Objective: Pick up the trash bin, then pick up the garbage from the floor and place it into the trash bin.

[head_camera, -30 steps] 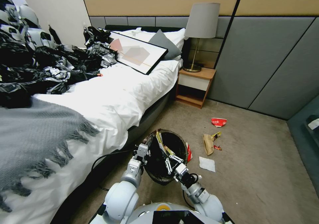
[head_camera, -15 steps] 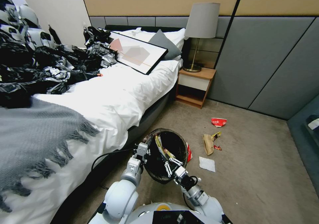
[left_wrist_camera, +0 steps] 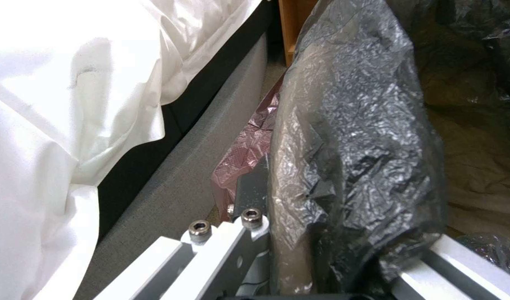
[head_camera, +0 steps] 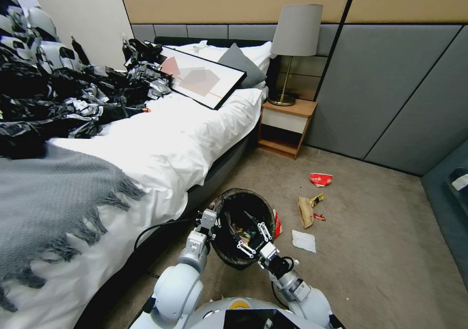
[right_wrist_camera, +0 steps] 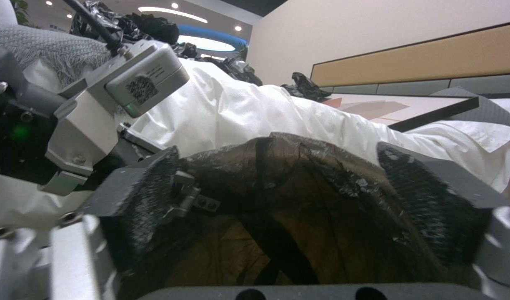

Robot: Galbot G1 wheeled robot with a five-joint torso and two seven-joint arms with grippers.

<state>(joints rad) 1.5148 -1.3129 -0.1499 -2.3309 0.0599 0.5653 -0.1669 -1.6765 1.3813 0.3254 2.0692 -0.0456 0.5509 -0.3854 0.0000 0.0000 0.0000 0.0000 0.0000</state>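
My left gripper (head_camera: 213, 220) clamps the trash bin (head_camera: 233, 256) rim at 9 o'clock, keeping its mouth up beside the bed (head_camera: 161, 144). My right gripper (head_camera: 252, 240) hangs spread and empty over the opening. Remaining garbage (head_camera: 305, 211) lies on the carpet (head_camera: 390, 251) toward 2 o'clock.

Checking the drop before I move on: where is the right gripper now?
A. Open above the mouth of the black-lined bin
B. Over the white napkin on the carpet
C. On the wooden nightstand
A: the right gripper hangs open above the black-lined round trash bin.
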